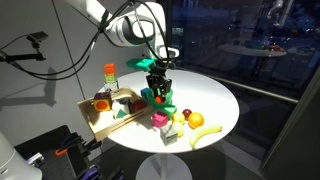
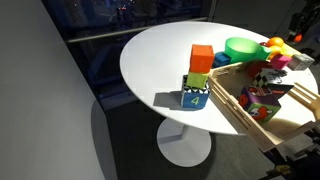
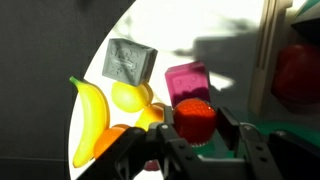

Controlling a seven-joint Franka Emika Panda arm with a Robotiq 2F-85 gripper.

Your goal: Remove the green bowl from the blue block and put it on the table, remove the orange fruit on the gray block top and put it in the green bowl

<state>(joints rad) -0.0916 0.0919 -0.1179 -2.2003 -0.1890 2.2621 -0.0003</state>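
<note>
Green bowl is sitting beside a blue block near the middle of the table, far from its edges. I am holding the arm bent over from above, with the claw pointing straight down over the pink block. The claw is looking half closed, holding a red fruit. Orange fruit is lying nearer the table's edge.
</note>
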